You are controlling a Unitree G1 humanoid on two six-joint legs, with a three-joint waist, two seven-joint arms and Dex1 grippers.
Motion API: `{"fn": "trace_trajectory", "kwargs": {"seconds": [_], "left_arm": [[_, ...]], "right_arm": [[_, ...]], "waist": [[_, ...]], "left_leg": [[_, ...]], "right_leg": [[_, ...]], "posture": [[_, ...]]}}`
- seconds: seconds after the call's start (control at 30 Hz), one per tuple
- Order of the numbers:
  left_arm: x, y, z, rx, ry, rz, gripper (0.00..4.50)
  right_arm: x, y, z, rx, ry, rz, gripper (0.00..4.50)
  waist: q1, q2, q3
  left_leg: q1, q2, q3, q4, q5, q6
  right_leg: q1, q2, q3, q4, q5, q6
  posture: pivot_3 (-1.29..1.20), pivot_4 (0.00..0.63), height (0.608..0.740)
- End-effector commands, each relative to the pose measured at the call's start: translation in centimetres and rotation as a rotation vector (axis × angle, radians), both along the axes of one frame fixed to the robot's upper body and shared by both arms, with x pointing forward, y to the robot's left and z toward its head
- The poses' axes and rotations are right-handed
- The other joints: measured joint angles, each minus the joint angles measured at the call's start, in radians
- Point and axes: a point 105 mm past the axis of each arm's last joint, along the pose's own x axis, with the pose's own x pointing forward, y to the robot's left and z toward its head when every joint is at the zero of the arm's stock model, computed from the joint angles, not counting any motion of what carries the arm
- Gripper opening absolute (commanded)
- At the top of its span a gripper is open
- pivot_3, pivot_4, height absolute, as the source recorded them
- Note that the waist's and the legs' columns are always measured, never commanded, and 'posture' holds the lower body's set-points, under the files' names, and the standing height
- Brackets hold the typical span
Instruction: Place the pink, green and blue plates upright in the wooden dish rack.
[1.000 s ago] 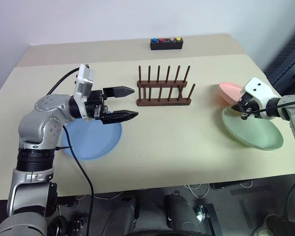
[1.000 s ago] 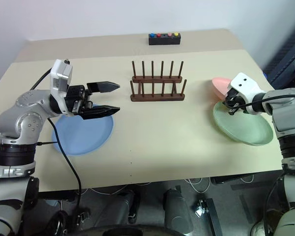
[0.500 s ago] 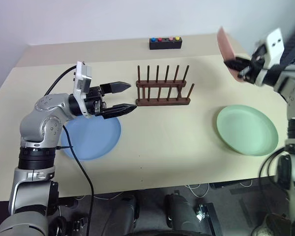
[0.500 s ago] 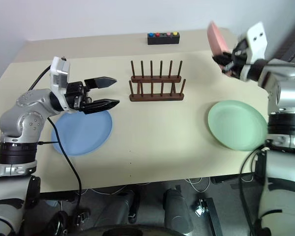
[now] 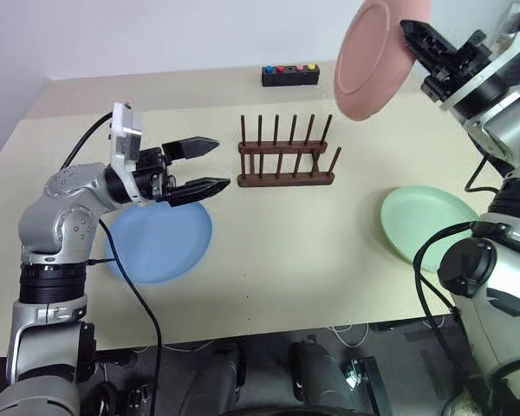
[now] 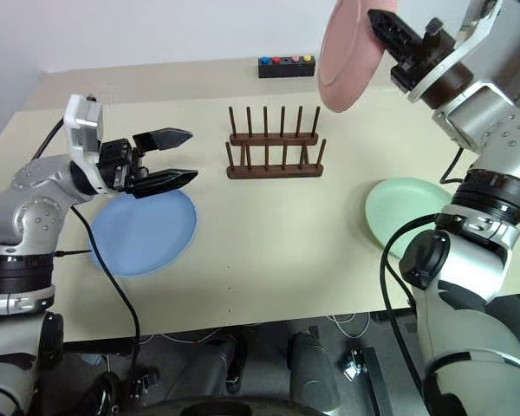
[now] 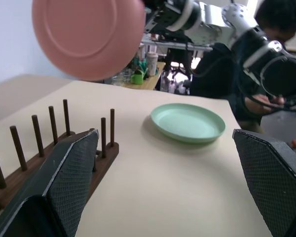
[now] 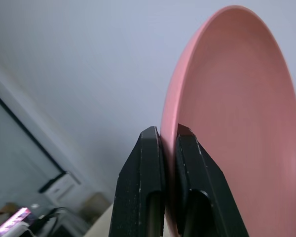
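Altogether three plates: pink plate [image 5: 370, 56] held aloft, green plate [image 5: 426, 222] and blue plate [image 5: 160, 243] flat.

Black box [image 5: 290, 75] with coloured buttons at the far edge of beige table [image 5: 312, 243]; a person [image 7: 266, 29], apparently seated, beyond.

The pink plate [image 5: 373, 59] hangs upright in the air, pinched at its rim by the right pincer [image 5: 413, 33], above and toward two o'clock of the empty wooden dish rack [image 5: 287, 156]. The green plate [image 5: 429, 222] lies flat at the rack's four o'clock. The blue plate [image 5: 160, 242] lies flat at its eight o'clock, seemingly untouched.
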Motion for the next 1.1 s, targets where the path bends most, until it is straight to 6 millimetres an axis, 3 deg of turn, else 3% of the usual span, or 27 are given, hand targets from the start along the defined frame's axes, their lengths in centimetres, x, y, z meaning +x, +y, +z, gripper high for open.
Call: {"fn": "trace_trajectory", "kwargs": {"seconds": [0.03, 0.6, 0.77, 0.87, 1.1], "left_arm": [[-0.8, 0.6, 1.6, -0.014, -0.1, 0.007, 4.5], [-0.8, 0.5, 1.1, 0.029, -0.086, 0.01, 4.5], [-0.7, 0.5, 1.0, 0.031, -0.081, 0.012, 4.5], [-0.7, 0.4, 0.9, 0.034, -0.078, 0.014, 4.5], [-0.7, 0.5, 0.8, 0.036, -0.075, 0.021, 4.5]], "right_arm": [[-0.7, 0.5, 0.1, 0.013, -0.009, 0.025, 0.06], [0.5, 0.8, -4.4, -0.085, 0.083, -0.029, 0.06], [1.5, 1.3, -6.9, -0.165, 0.116, -0.068, 0.06], [2.2, 1.2, -7.8, -0.167, 0.158, -0.072, 1.05], [2.6, 0.3, -5.8, -0.2, 0.053, -0.145, 4.44]], "waist": [[0.0, 0.0, 0.0], [0.001, 0.0, 0.0], [0.001, 0.0, 0.0], [0.001, 0.0, 0.0], [0.001, 0.0, 0.0]], "left_leg": [[0.0, 0.0, 0.0, 0.0, 0.0, 0.0], [0.0, 0.0, 0.0, 0.001, 0.0, 0.0], [0.0, 0.0, 0.001, 0.001, 0.0, 0.001], [0.0, 0.0, 0.001, 0.001, 0.0, 0.0], [0.0, 0.0, 0.0, 0.001, 0.0, 0.0]], "right_leg": [[0.0, 0.0, 0.0, 0.0, 0.0, 0.0], [0.0, 0.0, 0.0, 0.0, 0.0, 0.0], [0.0, 0.0, 0.0, 0.0, 0.0, 0.0], [0.0, 0.0, 0.0, 0.0, 0.0, 0.0], [0.0, 0.0, 0.0, 0.0, 0.0, 0.0]], "posture": [[0.0, 0.15, 0.74], [0.0, 0.15, 0.74], [0.0, 0.15, 0.74], [0.0, 0.15, 0.74], [0.0, 0.15, 0.74]]}}
